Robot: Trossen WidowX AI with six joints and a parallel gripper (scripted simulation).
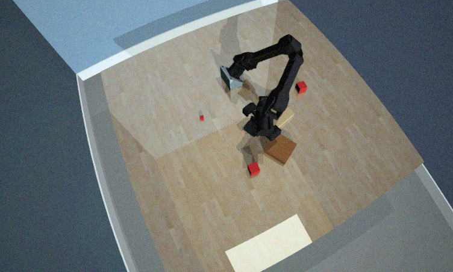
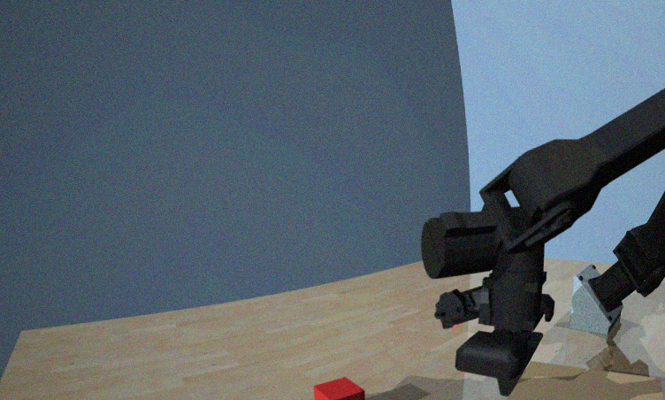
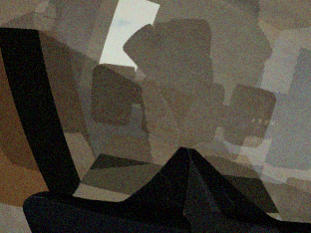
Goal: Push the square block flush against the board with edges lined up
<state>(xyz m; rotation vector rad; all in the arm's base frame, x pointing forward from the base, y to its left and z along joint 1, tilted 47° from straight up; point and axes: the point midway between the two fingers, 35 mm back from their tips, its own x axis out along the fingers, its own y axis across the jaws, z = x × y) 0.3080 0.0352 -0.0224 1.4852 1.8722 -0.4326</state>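
Observation:
The square block (image 1: 281, 149) (image 3: 11, 129) is brown and lies flat, turned at an angle, in the top view; it also shows at the wrist view's left edge. The pale board (image 1: 288, 116) (image 2: 563, 387) lies flat behind it, largely hidden under the arm. In the wrist view a narrow gap shows between block and board near the fingers; whether their corners touch is hidden. My gripper (image 2: 506, 392) (image 3: 185, 155) is shut and empty, pointing down low beside the board. Whether its tip touches the board cannot be told. In the top view the tip is hidden.
A red cube (image 1: 254, 169) (image 2: 339, 388) sits just left of the brown block. Another red cube (image 1: 301, 86) lies behind the arm's right side. A tiny red cube (image 1: 201, 118) lies to the left. A cream rectangle (image 1: 268, 244) shows at the front table edge.

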